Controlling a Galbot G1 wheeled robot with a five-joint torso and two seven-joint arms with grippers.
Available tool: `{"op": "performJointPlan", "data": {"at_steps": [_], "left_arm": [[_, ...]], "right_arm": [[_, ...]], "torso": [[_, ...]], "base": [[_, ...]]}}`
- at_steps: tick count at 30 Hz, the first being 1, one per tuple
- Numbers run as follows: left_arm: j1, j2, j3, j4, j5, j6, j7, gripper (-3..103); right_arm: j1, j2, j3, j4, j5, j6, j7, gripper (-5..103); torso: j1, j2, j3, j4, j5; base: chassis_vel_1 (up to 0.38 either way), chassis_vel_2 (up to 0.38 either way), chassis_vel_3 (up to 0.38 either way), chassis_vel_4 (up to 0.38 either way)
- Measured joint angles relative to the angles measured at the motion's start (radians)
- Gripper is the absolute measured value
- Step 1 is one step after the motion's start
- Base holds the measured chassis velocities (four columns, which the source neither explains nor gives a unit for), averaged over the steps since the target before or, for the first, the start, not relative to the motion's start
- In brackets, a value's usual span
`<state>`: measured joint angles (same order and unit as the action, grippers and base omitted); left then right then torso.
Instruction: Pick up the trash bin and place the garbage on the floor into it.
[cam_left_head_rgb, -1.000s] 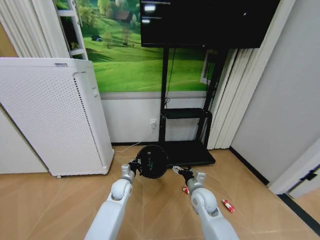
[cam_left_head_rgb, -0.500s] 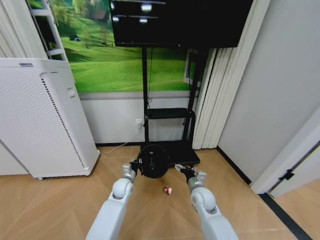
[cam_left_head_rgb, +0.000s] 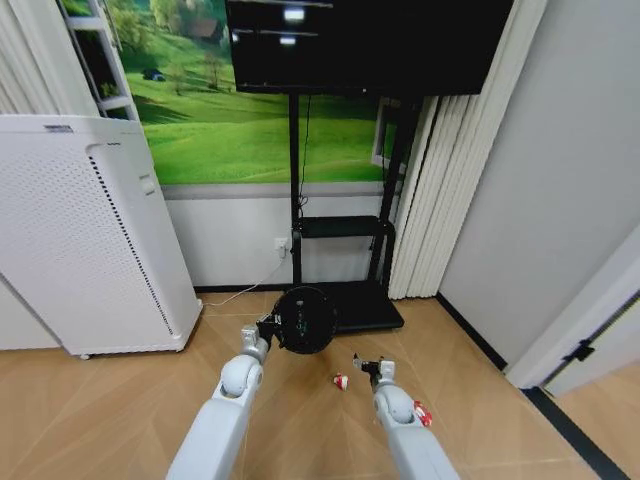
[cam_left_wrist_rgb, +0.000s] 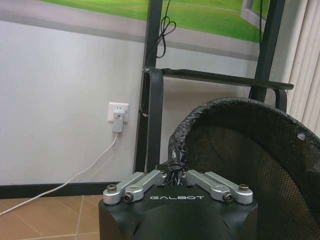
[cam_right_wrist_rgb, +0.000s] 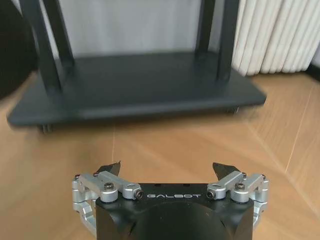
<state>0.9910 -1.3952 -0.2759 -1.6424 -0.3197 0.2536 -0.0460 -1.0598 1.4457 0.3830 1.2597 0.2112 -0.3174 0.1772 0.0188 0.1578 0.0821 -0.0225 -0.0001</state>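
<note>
Two small red-and-white scraps lie on the wooden floor (cam_left_head_rgb: 120, 420) in the head view: one (cam_left_head_rgb: 341, 381) just left of the right gripper (cam_left_head_rgb: 366, 364), the other (cam_left_head_rgb: 421, 414) beside the right forearm, nearer the robot. No bottle can be picked out.

That right gripper hangs low over the parquet with its fingers spread wide and nothing between them; its wrist view looks across bare boards to the black base of the TV stand (cam_right_wrist_rgb: 135, 90).

The left gripper (cam_left_wrist_rgb: 175, 176) is clamped on the rim of the trash bin (cam_left_head_rgb: 306, 320), pinching the black liner that folds over the mesh wall. The bin is held off the floor in front of the TV stand, tipped so its mouth faces back toward the robot.

What I can see of the bin's inside is dark mesh and liner with no litter showing, though part of it is hidden.

The likely trouble is the pinch on one edge alone: the bin could swing or slip. Tipped like this, a dropped scrap might also roll back out. The scraps are tiny and flat, so spread fingers could skate over them.
</note>
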Motion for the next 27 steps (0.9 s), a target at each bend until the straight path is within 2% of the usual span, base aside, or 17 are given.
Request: {"op": "performJointPlan", "data": {"at_steps": [6, 8, 9, 10, 11, 13, 14, 16, 18, 19, 21, 27], "left_arm": [[0.003, 0.012, 0.001, -0.017, -0.01, 0.005, -0.004, 3], [0.01, 0.016, 0.001, -0.027, -0.014, 0.006, -0.004, 3], [0.01, 0.016, 0.001, -0.027, -0.014, 0.006, -0.004, 3], [0.014, 0.02, 0.001, -0.034, -0.016, 0.006, -0.004, 3], [0.014, 0.02, 0.001, -0.034, -0.016, 0.006, -0.004, 3], [0.024, 0.028, -0.002, -0.049, -0.023, 0.008, -0.002, 3], [0.024, 0.028, -0.002, -0.049, -0.023, 0.008, -0.002, 3], [0.034, 0.034, -0.014, -0.064, -0.027, 0.009, 0.001, 3], [0.037, 0.035, -0.017, -0.067, -0.028, 0.009, 0.001, 3], [0.046, 0.036, -0.026, -0.078, -0.028, 0.009, 0.002, 3], [0.057, 0.037, -0.034, -0.092, -0.028, 0.009, 0.003, 3], [0.087, 0.044, -0.065, -0.112, -0.027, 0.009, 0.014, 3]], "right_arm": [[0.033, 0.028, -0.017, -0.162, -0.053, 0.022, -0.043, 100], [0.058, 0.043, -0.014, -0.247, -0.114, 0.066, -0.076, 100], [0.058, 0.043, -0.014, -0.247, -0.114, 0.066, -0.076, 100], [0.079, 0.048, -0.009, -0.302, -0.168, 0.113, -0.101, 100], [0.079, 0.048, -0.009, -0.302, -0.168, 0.113, -0.101, 100], [0.118, 0.046, -0.006, -0.38, -0.293, 0.186, -0.171, 100], [0.118, 0.046, -0.006, -0.38, -0.293, 0.186, -0.171, 100], [0.151, 0.027, -0.014, -0.409, -0.398, 0.208, -0.255, 100], [0.158, 0.02, -0.019, -0.413, -0.417, 0.209, -0.274, 100], [0.182, 0.003, -0.036, -0.422, -0.446, 0.203, -0.314, 100], [0.208, -0.005, -0.06, -0.445, -0.437, 0.179, -0.334, 100], [0.312, 0.015, -0.08, -0.562, -0.424, 0.141, -0.355, 100]], "torso": [[0.0, 0.0, 0.0, 0.0003, 0.0], [0.0, 0.0, 0.0, 0.0001, 0.0], [0.0, 0.0, 0.0, 0.0001, 0.0], [0.0, 0.0, 0.0, 0.0001, -0.0001], [0.0, 0.0, 0.0, 0.0001, -0.0001], [0.0, 0.0, 0.0, 0.0002, 0.0002], [0.0, 0.0, 0.0, 0.0002, 0.0002], [0.0, 0.0, 0.0, 0.0002, 0.0001], [0.0, 0.0, 0.0, 0.0003, 0.0001], [0.0, 0.0, 0.0, -0.0001, -0.0002], [0.0, 0.0, 0.0, 0.0, -0.0001], [0.0, 0.0, 0.0, 0.0004, 0.0002]], "base": [[0.0, 0.0, 0.0, 0.0], [0.0, 0.0, 0.0, 0.0], [0.0, 0.0, 0.0, 0.0], [0.0, 0.0, 0.0, 0.0], [0.0, 0.0, 0.0, 0.0], [0.0, 0.0, 0.0, 0.0], [0.0, 0.0, 0.0, 0.0], [0.0, 0.0, 0.0, 0.0], [0.0, 0.0, 0.0, 0.0], [0.0, 0.0, 0.0, 0.0], [0.0, 0.0, 0.0, 0.0], [0.0, 0.0, 0.0, 0.0]]}}
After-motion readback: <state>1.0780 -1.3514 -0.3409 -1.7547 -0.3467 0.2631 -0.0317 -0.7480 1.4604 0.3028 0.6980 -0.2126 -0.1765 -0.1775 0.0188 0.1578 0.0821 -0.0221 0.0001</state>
